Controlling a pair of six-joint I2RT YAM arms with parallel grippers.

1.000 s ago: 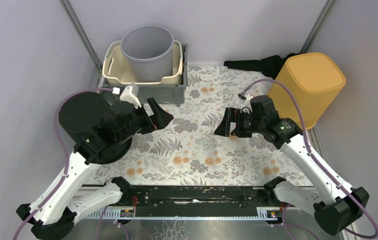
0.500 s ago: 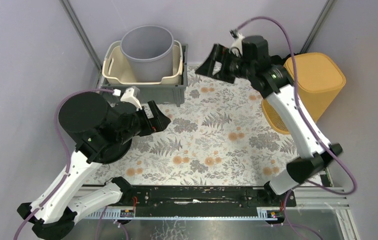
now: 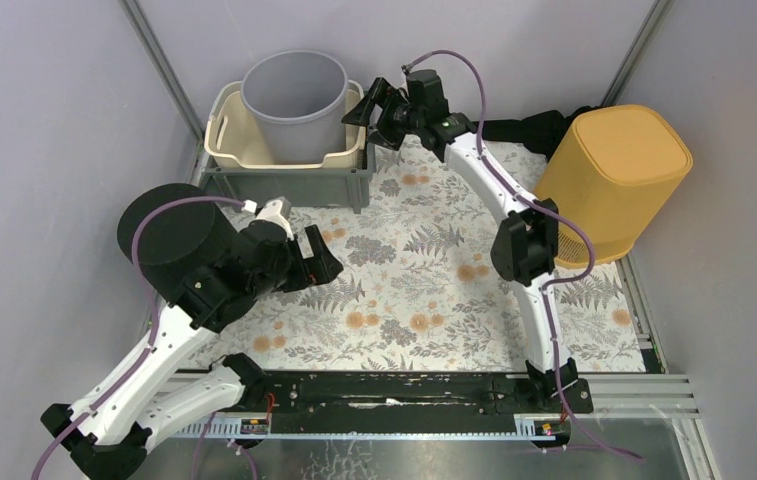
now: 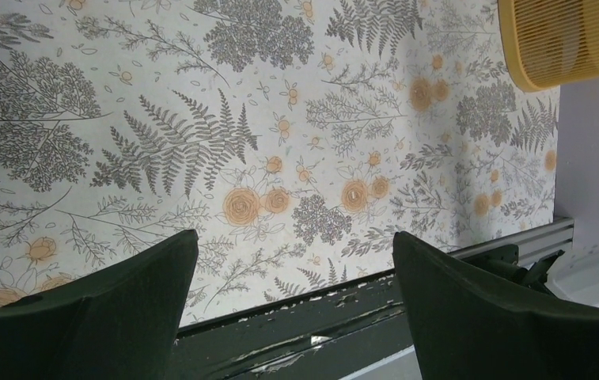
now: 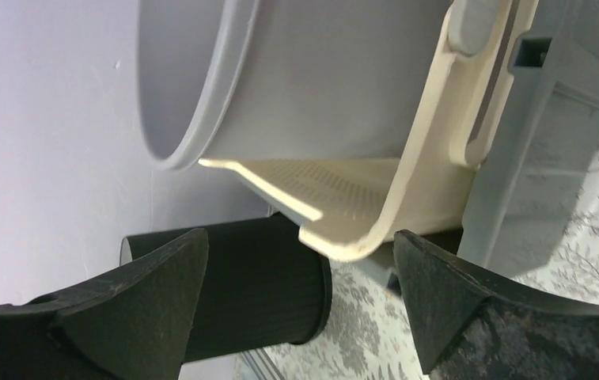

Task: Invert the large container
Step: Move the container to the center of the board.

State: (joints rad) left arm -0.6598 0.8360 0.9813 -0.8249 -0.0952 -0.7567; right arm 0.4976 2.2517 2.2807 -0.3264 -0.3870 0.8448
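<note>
The large container [image 3: 294, 100] stood upright just ahead of my right gripper [image 3: 372, 118], mouth up and long axis vertical. My jaws were spread wide with nothing between them. From my right wrist the container [image 5: 320, 79] filled the upper view beyond my fingertips. It was a smooth grey round tub with a rolled rim.

It sat nested in a cream basket [image 5: 430, 158] with a perforated wall and a curved corner. The basket sat in a boxy grey crate [image 5: 517, 182]. Past them lay a black ribbed cylinder [image 5: 256, 277].

A second earlier this gripper had hovered over the middle of the floral mat [image 3: 424, 290], by the yellow bin [image 3: 619, 170]. It had since swung up and across to the container's side. The container itself had not moved.

My left gripper [image 3: 322, 258] hung equally wide and empty, with only mat below it and the yellow bin's mesh edge [image 4: 573, 39] far beyond.
</note>
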